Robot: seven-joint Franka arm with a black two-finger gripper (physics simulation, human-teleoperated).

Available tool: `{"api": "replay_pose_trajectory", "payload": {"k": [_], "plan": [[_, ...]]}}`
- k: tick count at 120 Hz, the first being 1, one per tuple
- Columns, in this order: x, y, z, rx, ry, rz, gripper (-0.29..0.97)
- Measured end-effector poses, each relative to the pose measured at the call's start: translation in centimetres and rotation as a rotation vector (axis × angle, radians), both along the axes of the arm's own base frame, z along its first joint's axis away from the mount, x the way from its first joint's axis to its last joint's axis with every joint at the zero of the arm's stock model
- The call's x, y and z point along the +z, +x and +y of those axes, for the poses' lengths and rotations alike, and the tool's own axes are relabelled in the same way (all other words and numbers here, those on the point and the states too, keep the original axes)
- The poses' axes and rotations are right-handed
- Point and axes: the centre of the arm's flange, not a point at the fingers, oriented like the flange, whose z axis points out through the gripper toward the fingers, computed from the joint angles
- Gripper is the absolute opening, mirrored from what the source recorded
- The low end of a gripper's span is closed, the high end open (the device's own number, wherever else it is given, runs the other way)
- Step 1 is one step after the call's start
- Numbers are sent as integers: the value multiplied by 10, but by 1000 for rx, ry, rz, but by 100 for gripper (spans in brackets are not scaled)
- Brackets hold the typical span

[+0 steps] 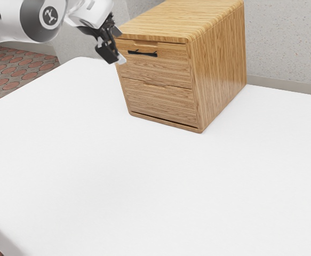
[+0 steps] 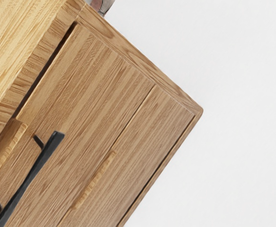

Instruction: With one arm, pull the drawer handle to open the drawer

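Drawer: the topmost wood-grain front of the drawer (image 1: 163, 52) on a cabinet (image 1: 214, 64), which stands on a white table (image 1: 144, 186).
Handle: a thin black handle (image 1: 142, 53) on that front, toward the arm's side.
Wrist view adds: 2 short posts hold the handle (image 2: 29, 177) off the wood.
Exterior view adds: the gripper (image 1: 111, 52) is just beside the cabinet's front corner, level with the handle.
Axis: the bar runs level along the front, which faces the exterior view's lower left.
Grip: cannot tell whether released or clenched.

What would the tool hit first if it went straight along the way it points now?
Most likely the wooden front of the top drawer, near its edge at the exterior view's left, not the black handle further along from the tool. Depth is unclear, so this is a guess.
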Motion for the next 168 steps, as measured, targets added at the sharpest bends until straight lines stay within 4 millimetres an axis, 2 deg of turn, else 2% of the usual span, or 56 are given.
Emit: {"api": "replay_pose_trajectory", "payload": {"k": [23,33,49,56,85,104,116,123,134,153,168], "plan": [[2,9,-40,-124,66,-30,66],[9,5,-61,-173,97,-29,66],[8,3,-137,-314,152,-1,66],[6,5,-150,-344,167,-9,66],[-24,42,-119,-336,204,-74,66],[-41,63,-85,-302,237,-129,66],[-43,67,-53,-262,267,-157,66],[-53,71,-40,-248,276,-154,66],[-65,76,-40,-259,284,-123,66],[-73,77,-40,-270,303,-89,66],[-86,86,-32,-269,308,-70,66]]}}
